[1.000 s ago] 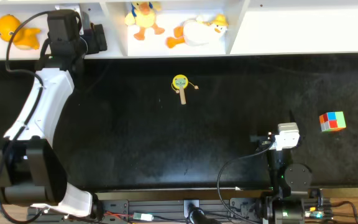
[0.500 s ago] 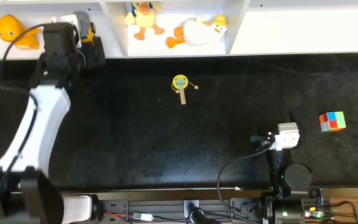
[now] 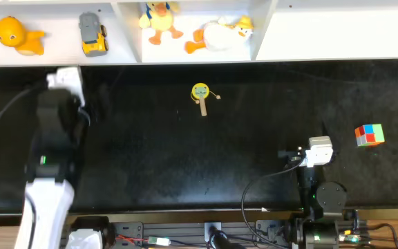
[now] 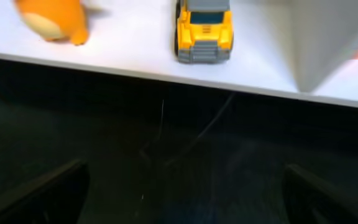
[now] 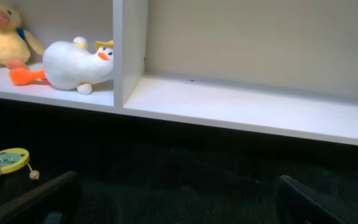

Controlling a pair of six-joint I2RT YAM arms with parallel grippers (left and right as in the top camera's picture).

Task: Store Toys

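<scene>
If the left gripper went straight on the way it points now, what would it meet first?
Likely the front edge of the white shelf, with the yellow toy truck just behind it. Height is unclear, so the left gripper might clear it and reach the truck.

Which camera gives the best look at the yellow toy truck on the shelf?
The left wrist view: the toy truck sits close and front-on. The top view shows it small from above, beside the orange duck.
</scene>
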